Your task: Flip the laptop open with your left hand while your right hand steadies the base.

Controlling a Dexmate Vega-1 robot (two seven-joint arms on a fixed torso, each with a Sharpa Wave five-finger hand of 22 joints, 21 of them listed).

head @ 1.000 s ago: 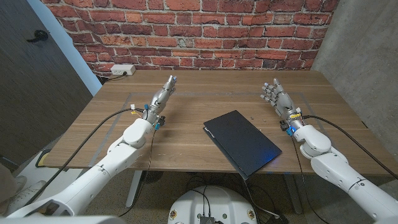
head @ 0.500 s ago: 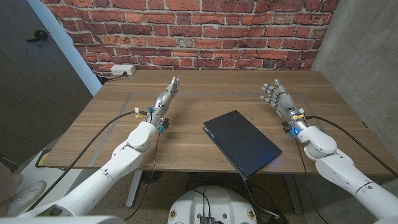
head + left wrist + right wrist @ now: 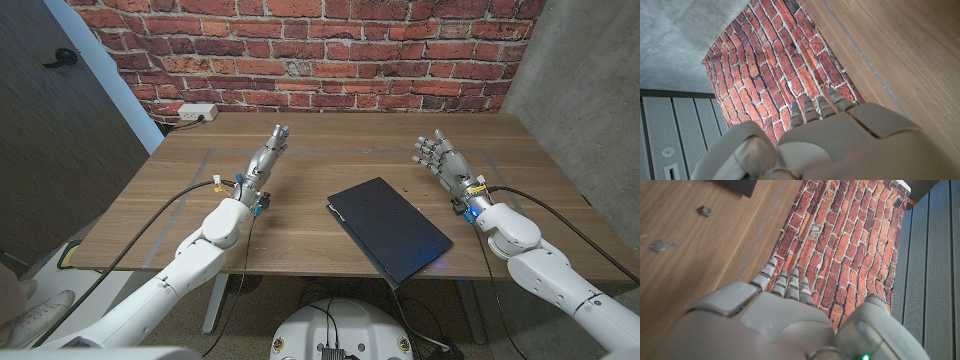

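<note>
Over on the far left edge of the table [image 3: 150, 215] a white power strip [image 3: 195, 113] sits against the brick wall [image 3: 300, 50]. Next comes the left hand [image 3: 265, 158], raised above the wood on the left side, fingers straight and close together pointing toward the wall, holding nothing; from its wrist camera the fingertips [image 3: 812, 107] line up against the bricks with bare table beside them. A black cable [image 3: 170, 200] trails back along that arm. Near the middle, a little to the right and close to the near edge, the laptop [image 3: 390, 228] lies shut and flat, turned at an angle so one corner overhangs the near edge. Neither hand touches it. To its right the right hand [image 3: 442, 160] is held up well apart from the laptop, palm upright, fingers spread and slightly curled, empty; its wrist view shows the fingers [image 3: 785, 282] before the wall and a corner of the laptop [image 3: 737, 186] on the wood.
</note>
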